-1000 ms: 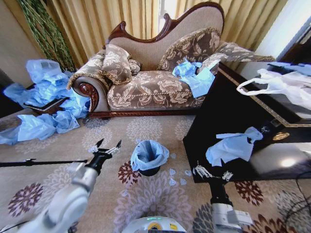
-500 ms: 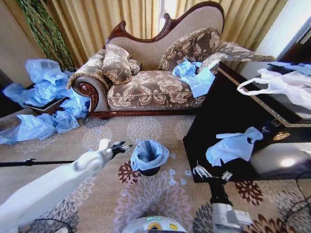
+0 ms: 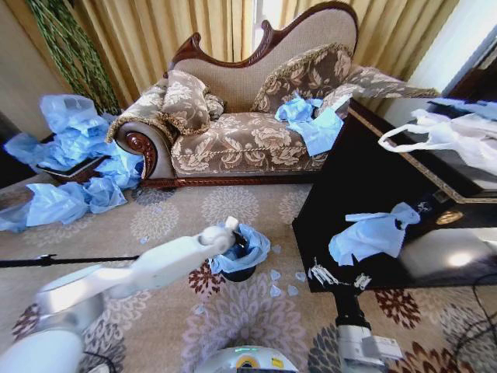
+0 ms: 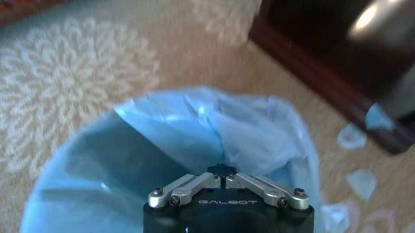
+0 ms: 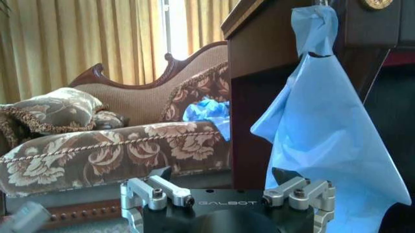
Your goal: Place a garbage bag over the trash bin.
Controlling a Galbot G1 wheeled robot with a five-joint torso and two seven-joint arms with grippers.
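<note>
The garbage bag (image 3: 252, 250) is light blue and crinkly, and it lines the small black trash bin (image 3: 241, 274) on the carpet, its rim bunched toward the table side. My left gripper (image 3: 235, 245) reaches into the bin's mouth. In the left wrist view the left gripper (image 4: 224, 171) is shut, its tips pointing down into the garbage bag (image 4: 162, 150). No plastic shows between the tips. My right gripper (image 3: 338, 277) hangs low by the dark table's front edge. In the right wrist view the right gripper (image 5: 224, 175) is open and holds nothing.
A dark glossy table (image 3: 365, 186) stands right of the bin, with another blue bag (image 3: 373, 235) and a white handled bag (image 3: 446, 140) on it. A floral sofa (image 3: 248, 140) is behind. Blue bags are piled at the left (image 3: 70, 163). Petal-like scraps (image 3: 276, 284) lie on the carpet.
My left arm swung right from over the carpet to the bin's mouth, and its fingers went from open to shut. The bag's rim stayed about where it was. The right arm stayed put.
</note>
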